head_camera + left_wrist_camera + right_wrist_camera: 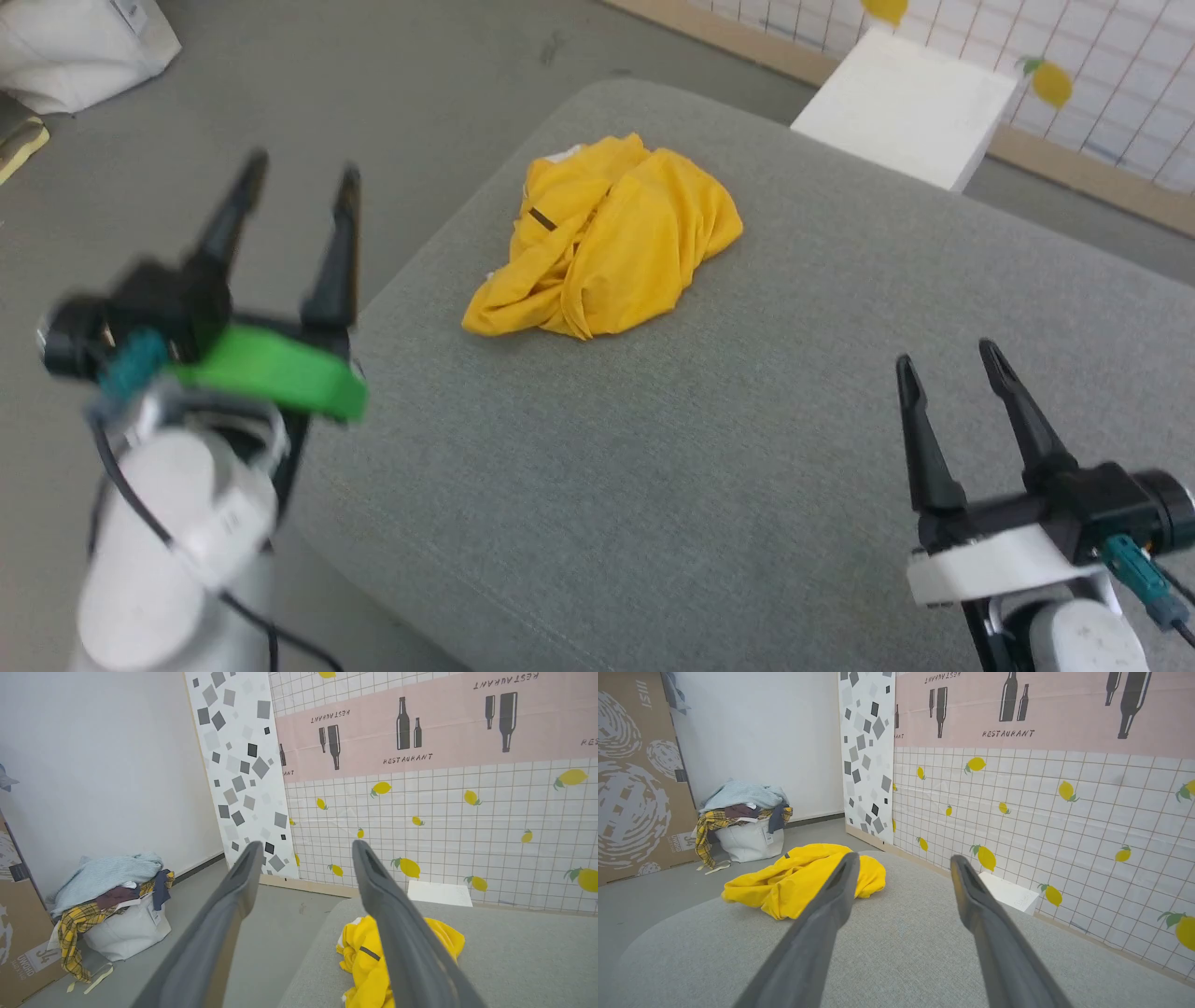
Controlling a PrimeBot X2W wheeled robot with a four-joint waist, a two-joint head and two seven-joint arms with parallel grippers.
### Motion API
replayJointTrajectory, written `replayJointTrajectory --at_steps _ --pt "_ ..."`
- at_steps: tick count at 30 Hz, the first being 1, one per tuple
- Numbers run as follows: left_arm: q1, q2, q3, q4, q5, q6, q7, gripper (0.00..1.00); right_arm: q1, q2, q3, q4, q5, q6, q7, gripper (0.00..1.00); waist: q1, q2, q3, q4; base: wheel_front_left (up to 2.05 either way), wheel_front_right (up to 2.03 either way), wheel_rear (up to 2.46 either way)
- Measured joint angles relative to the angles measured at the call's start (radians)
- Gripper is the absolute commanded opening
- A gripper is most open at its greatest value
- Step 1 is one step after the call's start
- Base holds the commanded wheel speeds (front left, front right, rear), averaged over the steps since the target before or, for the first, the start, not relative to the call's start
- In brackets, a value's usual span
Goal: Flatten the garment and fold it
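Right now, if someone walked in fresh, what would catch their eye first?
The bright yellow garment lies crumpled in a heap on the grey cushion, toward its far left edge. The left gripper and the right gripper hang open nearer the robot, short of it, touching nothing.

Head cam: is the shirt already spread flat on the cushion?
No, the yellow shirt lies crumpled in a bunched heap on the grey cushion, with both grippers away from it.
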Motion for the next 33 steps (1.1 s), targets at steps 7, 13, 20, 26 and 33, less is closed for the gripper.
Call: replayJointTrajectory --at_steps 7,13,20,26,33 --pt "-0.299 0.128 -0.063 0.106 -0.101 -0.001 0.158 1.0 -0.088 0.001 0.052 -0.068 -0.068 0.0 0.032 1.0 0.0 0.0 0.106 -0.035 0.0 0.0 0.0" --pt "-0.458 0.24 -0.211 0.226 -0.18 -0.005 0.274 1.0 -0.127 0.001 0.073 -0.128 -0.096 0.0 0.071 1.0 0.0001 0.0 0.202 -0.084 0.0 0.0 0.0" --pt "-0.531 0.292 -0.313 0.372 -0.299 -0.006 0.387 1.0 -0.161 0.001 0.082 -0.188 -0.113 0.0 0.089 1.0 0.0002 0.0 0.296 -0.162 0.0 0.0 0.0" --pt "-0.539 0.29 -0.353 0.478 -0.395 -0.006 0.476 1.0 -0.195 0.001 0.092 -0.206 -0.118 0.0 0.09 1.0 0.0002 0.0 0.373 -0.226 0.0 0.0 0.0" --pt "-0.539 0.286 -0.354 0.574 -0.45 0.011 0.576 1.0 -0.201 0.001 0.091 -0.207 -0.117 0.0 0.088 1.0 0.0001 0.0 0.446 -0.287 0.0 0.0 0.0"
